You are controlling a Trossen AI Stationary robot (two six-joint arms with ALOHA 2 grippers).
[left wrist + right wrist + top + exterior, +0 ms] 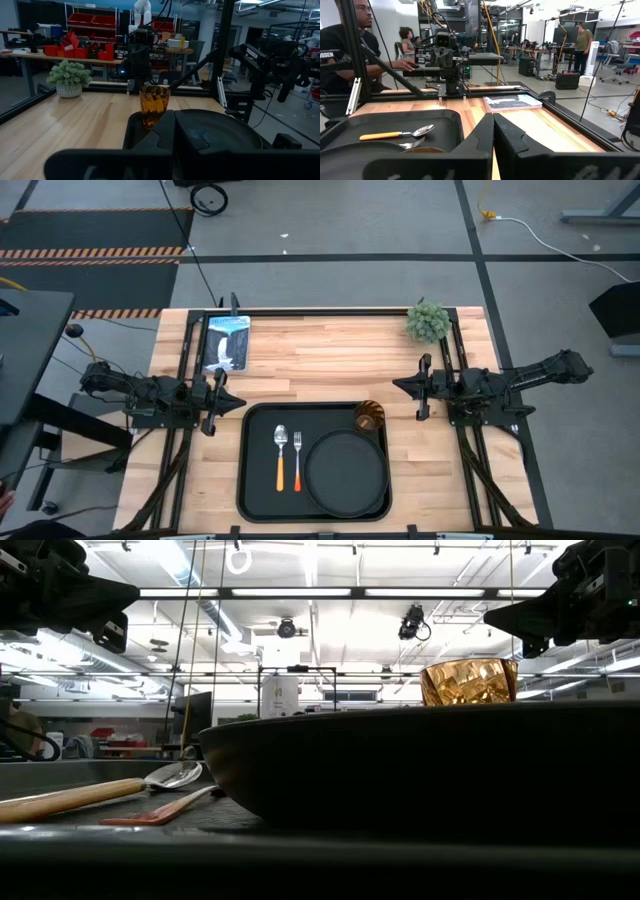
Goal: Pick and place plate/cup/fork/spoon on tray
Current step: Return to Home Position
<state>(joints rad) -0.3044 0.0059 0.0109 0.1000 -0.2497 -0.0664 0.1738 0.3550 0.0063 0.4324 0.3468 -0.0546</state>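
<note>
spoon [397, 134] on tray [451, 118], gripper [493, 131] closed

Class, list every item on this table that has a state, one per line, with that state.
Large black rectangular tray: flat, loaded.
Round matte black plate: on tray.
Amber translucent cup: upright on tray.
Orange-handled spoon: on tray.
Orange-handled fork: beside spoon.
Left claw: shut, empty.
Right claw: shut, empty.

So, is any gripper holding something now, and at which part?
Nothing is held. The left gripper and the right gripper are shut and empty, beside the tray; plate, cup, fork, spoon lie on it.
</note>
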